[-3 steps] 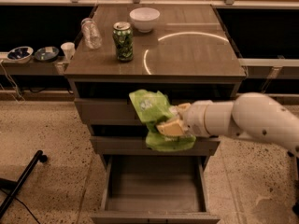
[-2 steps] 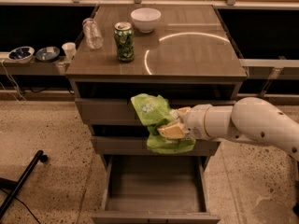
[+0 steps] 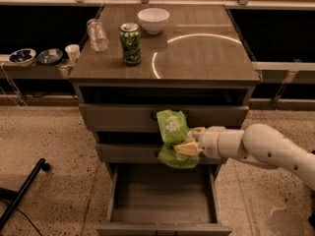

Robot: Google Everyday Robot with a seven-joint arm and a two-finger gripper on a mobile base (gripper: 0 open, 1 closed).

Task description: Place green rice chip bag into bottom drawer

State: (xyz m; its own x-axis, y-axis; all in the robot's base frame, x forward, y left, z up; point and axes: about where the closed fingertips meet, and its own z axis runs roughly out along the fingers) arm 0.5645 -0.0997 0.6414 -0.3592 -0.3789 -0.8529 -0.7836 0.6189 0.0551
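Centre frame, the white arm's gripper (image 3: 191,141) is clamped on the crinkly lime-green rice chip bag (image 3: 172,128). The bag's long axis is upright, above the open, grey wood-look bottom drawer (image 3: 162,200). A green patterned soda can (image 3: 130,44) stands upper left.

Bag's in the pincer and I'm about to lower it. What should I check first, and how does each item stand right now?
1. Grip: ok. The pincer is shut on the green rice chip bag, in front of the middle drawer.
2. Target open: ok. The bottom drawer is pulled out, floor showing.
3. Floor free: ok. Nothing shows on it.
4. Bag over the opening: cannot tell; depth is unclear from this view.
5. Clutter: ok. The soda can stands upright on the cabinet top, apart from the arm.
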